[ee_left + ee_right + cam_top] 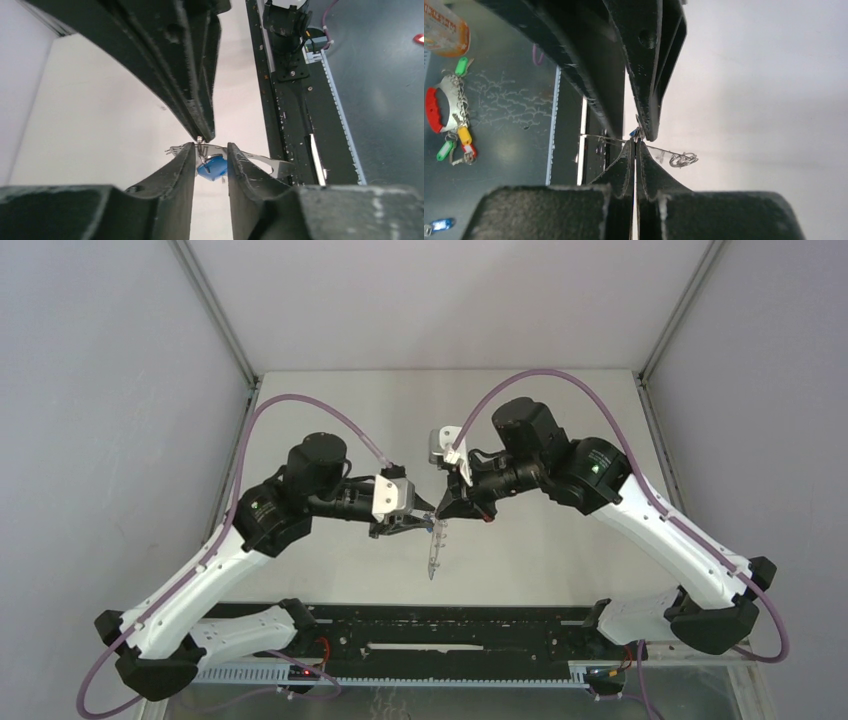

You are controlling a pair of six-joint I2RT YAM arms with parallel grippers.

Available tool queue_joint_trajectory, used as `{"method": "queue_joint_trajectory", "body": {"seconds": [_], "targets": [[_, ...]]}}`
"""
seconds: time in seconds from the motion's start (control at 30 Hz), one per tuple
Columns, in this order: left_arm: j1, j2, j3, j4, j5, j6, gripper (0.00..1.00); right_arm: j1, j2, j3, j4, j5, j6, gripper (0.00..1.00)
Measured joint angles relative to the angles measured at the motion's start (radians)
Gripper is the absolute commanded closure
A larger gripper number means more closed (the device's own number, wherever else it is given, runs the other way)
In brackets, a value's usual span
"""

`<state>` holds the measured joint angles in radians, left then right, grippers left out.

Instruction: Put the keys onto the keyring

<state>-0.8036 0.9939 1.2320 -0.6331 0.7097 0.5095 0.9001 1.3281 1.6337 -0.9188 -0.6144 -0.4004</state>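
Observation:
The keyring (432, 558) hangs edge-on above the table between the two grippers. My right gripper (442, 512) is shut on its thin hoop; in the right wrist view (635, 145) the jaws are pressed together on the wire (665, 151), with small wire loops (683, 160) to the right. My left gripper (426, 524) meets it from the left. In the left wrist view (211, 151) its jaws are open around a key's dark blue tag (214, 169), right against the hoop (262, 161). The key's metal part is hardly visible.
The black rail (420, 625) and both arm bases lie along the near edge. In the right wrist view, on the dark surface beyond the table edge, lie a bunch of coloured tags (449, 117), an orange object (444, 27) and a light blue tag (439, 225).

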Motion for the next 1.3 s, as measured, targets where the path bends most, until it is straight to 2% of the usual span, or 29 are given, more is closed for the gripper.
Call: {"method": "queue_joint_trajectory", "body": {"seconds": [0.1,0.3,0.57,1.0,1.17,1.3], "targets": [[0.000,-0.026,-0.018,0.014,0.001,0.007,0.60,-0.033,-0.028,-0.055,0.073,-0.018,0.042,1.00],[-0.001,-0.082,-0.051,0.028,0.000,0.066,0.62,-0.161,-0.157,-0.270,0.309,-0.181,0.209,1.00],[-0.001,-0.093,-0.075,0.126,-0.027,0.098,0.62,-0.171,-0.175,-0.340,0.489,-0.306,0.329,1.00],[-0.001,-0.113,-0.107,0.161,-0.044,0.158,0.90,-0.174,-0.175,-0.352,0.547,-0.359,0.370,1.00],[-0.002,-0.114,-0.114,0.180,-0.050,0.171,0.97,-0.177,-0.169,-0.352,0.559,-0.338,0.396,1.00],[-0.018,-0.125,-0.149,0.207,-0.098,0.190,0.98,-0.177,-0.172,-0.393,0.621,-0.306,0.450,1.00]]}}
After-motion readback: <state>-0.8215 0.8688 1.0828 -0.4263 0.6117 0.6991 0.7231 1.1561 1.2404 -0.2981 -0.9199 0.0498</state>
